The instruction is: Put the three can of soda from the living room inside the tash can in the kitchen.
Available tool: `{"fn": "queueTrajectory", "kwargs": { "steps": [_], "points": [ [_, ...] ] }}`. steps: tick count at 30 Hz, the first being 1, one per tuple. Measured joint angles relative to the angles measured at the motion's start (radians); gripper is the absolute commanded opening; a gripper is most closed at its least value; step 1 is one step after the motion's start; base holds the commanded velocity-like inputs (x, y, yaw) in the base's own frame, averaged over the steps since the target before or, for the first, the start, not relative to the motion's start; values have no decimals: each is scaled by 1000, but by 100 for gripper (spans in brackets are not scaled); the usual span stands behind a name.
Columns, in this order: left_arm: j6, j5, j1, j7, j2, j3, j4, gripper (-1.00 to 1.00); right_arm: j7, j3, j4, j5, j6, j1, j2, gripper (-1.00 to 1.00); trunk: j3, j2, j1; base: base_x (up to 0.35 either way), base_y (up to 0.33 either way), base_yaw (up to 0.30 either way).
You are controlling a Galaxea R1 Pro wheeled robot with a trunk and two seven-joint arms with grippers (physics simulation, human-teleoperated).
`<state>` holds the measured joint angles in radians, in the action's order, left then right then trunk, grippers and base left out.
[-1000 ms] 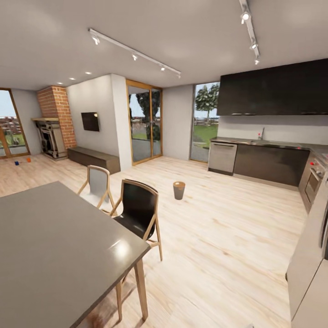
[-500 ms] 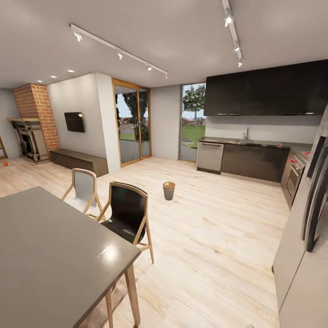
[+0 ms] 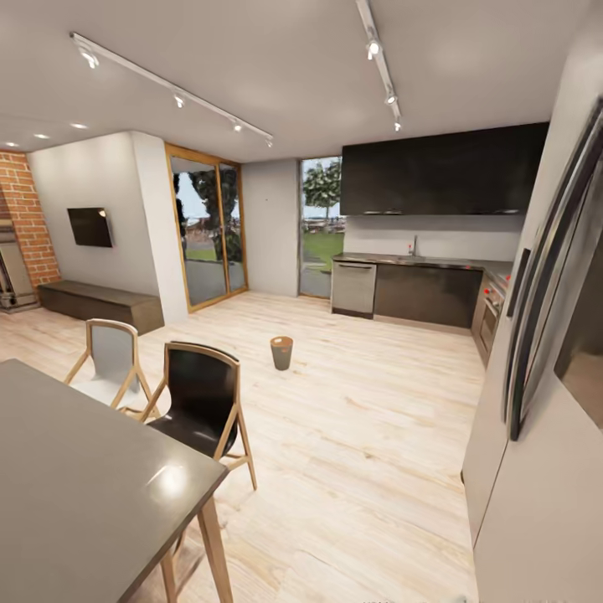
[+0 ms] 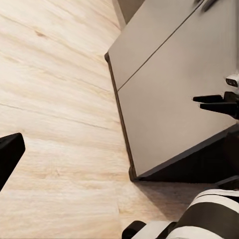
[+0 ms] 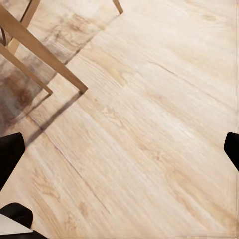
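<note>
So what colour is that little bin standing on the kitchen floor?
The bin looks pale grey outside with a brown rim and inside, seen best in the head view.

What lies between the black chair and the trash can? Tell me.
Bare wood floor; in the head view nothing stands between the black chair and the trash can.

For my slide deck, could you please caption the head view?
Small bin alone on the kitchen's wood floor, beyond dining table and two chairs.

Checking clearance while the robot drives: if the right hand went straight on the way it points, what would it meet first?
Probably the bare wood floor; nothing lies between the open right hand and it. The chair legs stand off to one side.
</note>
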<state>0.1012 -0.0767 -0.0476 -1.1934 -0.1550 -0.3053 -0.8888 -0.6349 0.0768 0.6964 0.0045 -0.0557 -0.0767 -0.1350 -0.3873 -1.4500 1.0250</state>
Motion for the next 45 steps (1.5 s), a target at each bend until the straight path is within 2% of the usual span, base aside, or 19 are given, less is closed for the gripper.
{"fn": "queueTrajectory", "kwargs": {
  "steps": [16,31,37,45],
  "points": [
    [0,0,0,0,0,1,1,100,0,0,-3,0,0,0,0,100,9,0,0,21,0,-245],
    [0,0,0,0,0,2,0,100,1,0,-3,0,0,0,0,100,10,0,0,260,0,-26],
    [0,0,0,0,0,2,0,100,1,0,-3,0,0,0,0,100,10,0,0,63,0,-14],
    [0,0,0,0,0,2,0,100,1,0,-3,0,0,0,0,100,12,0,0,11,0,-190]
  ]
}}
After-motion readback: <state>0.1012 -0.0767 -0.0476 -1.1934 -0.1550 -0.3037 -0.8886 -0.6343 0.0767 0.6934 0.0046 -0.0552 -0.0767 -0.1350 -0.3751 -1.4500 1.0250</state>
